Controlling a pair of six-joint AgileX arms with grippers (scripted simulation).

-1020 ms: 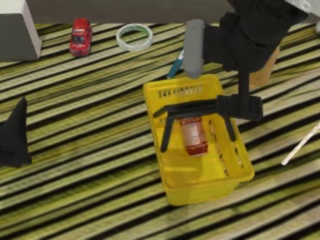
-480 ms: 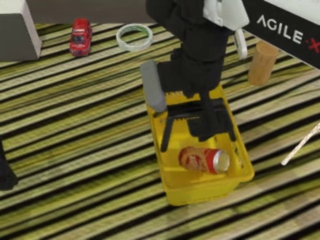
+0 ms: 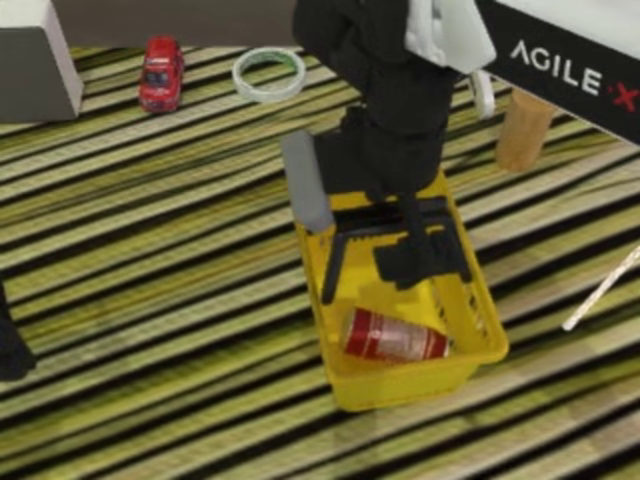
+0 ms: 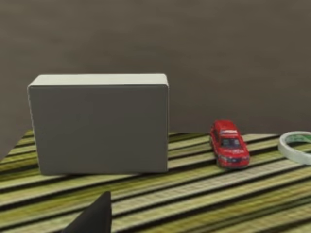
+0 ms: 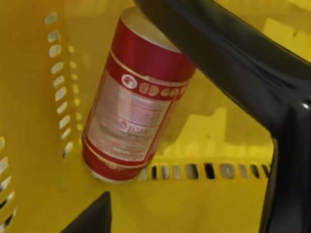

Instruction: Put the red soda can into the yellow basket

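Observation:
The red soda can (image 3: 395, 338) lies on its side on the floor of the yellow basket (image 3: 480, 350), against the wall nearest the table's front edge. In the right wrist view the red soda can (image 5: 133, 104) rests in a corner of the yellow basket (image 5: 204, 204), free of any grip. My right gripper (image 3: 420, 262) hangs open over the basket's middle, just behind the can, beside the raised black handle (image 3: 385, 222). One dark fingertip (image 5: 97, 213) shows near the can without touching it. My left gripper (image 3: 10, 350) is parked at the table's left edge, holding nothing.
A red toy car (image 3: 161, 72), a tape roll (image 3: 269, 74) and a grey box (image 3: 35, 55) stand at the back left. A wooden cylinder (image 3: 524, 125) stands behind the basket on the right. A white stick (image 3: 600, 290) lies at the right edge.
The can left the right gripper, dropped into the basket and rolled to its front wall. My right arm swung left over the basket. My left arm drew back to the left edge.

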